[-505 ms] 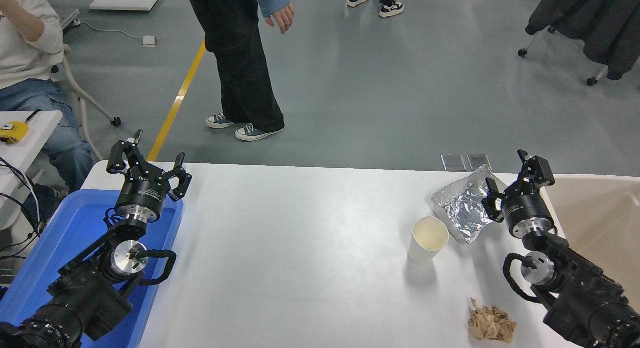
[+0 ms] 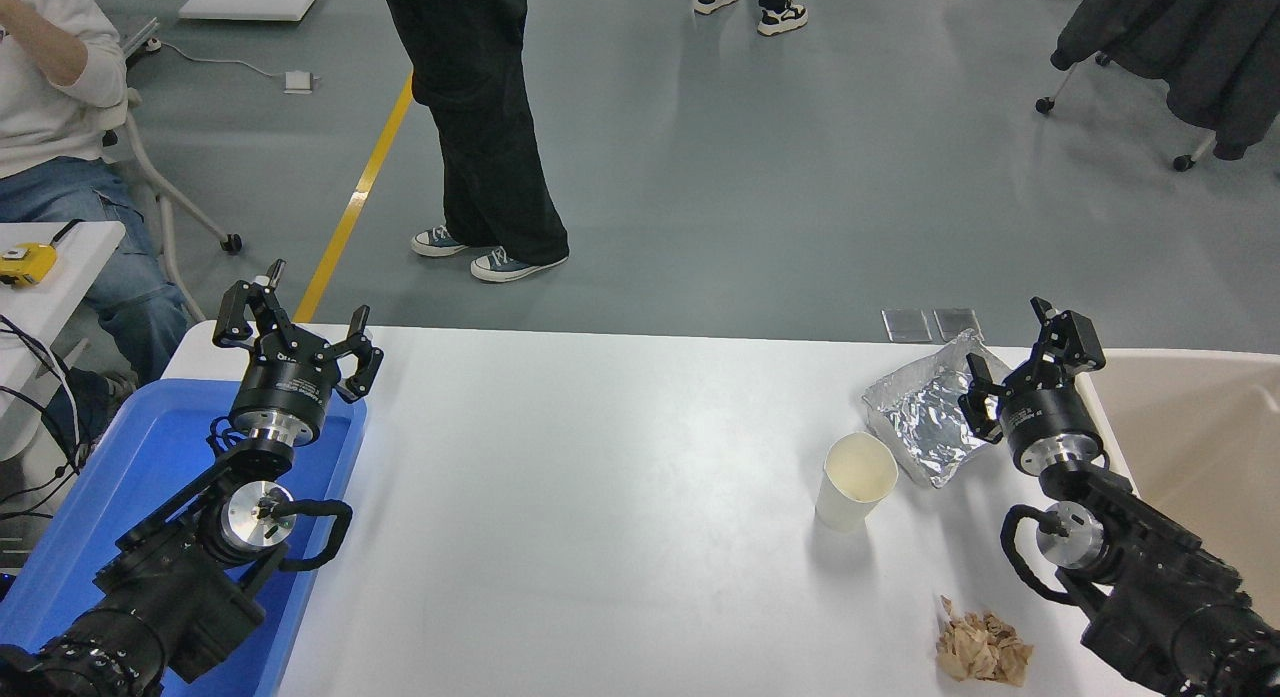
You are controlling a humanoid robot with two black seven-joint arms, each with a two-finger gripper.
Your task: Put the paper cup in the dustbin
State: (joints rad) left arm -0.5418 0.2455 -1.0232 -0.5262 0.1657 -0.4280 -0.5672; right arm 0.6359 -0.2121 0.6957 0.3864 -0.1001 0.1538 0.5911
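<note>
0 steps done: paper cup (image 2: 856, 480) upright on tabletop (image 2: 600, 497) beside foil tray (image 2: 925, 417), right end effector (image 2: 1030, 362) spread open and empty nearby, grasp and drop into dustbin (image 2: 1190, 417) remaining.

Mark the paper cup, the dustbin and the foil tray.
Small white tapered paper cup (image 2: 856, 482): head view, cream inside.
Large beige plastic dustbin (image 2: 1190, 417): head view, inner wall.
Crinkled silver foil tray (image 2: 925, 417): head view, creased floor.
</note>
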